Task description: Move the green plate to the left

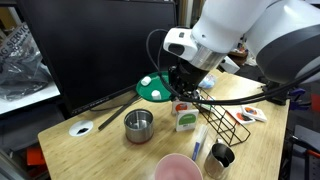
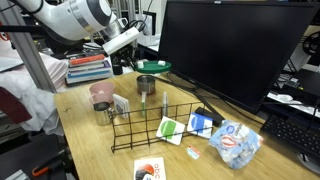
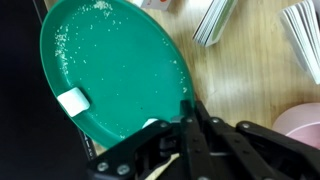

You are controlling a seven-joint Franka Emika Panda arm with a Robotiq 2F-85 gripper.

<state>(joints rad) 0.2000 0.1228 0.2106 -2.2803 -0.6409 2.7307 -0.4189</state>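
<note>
The green plate [image 3: 115,65] is round, shallow and bright green with a raised rim. Two small white pieces lie on it. In the wrist view my gripper [image 3: 190,106] is shut on the plate's rim at its lower right edge. In both exterior views the plate [image 1: 152,88] [image 2: 153,67] hangs tilted above the wooden table, held at its edge by the gripper [image 1: 177,83]. It sits above and behind the steel bowl [image 1: 138,124] [image 2: 146,85].
A pale pink dish [image 1: 174,168] [image 2: 101,93] [image 3: 305,125] lies near the table's edge. A black wire rack [image 1: 235,117] [image 2: 165,125], a small green-labelled box [image 1: 186,119], a steel cup [image 1: 222,157] and a white lid [image 1: 82,128] stand nearby. A large dark monitor [image 2: 230,50] borders the table.
</note>
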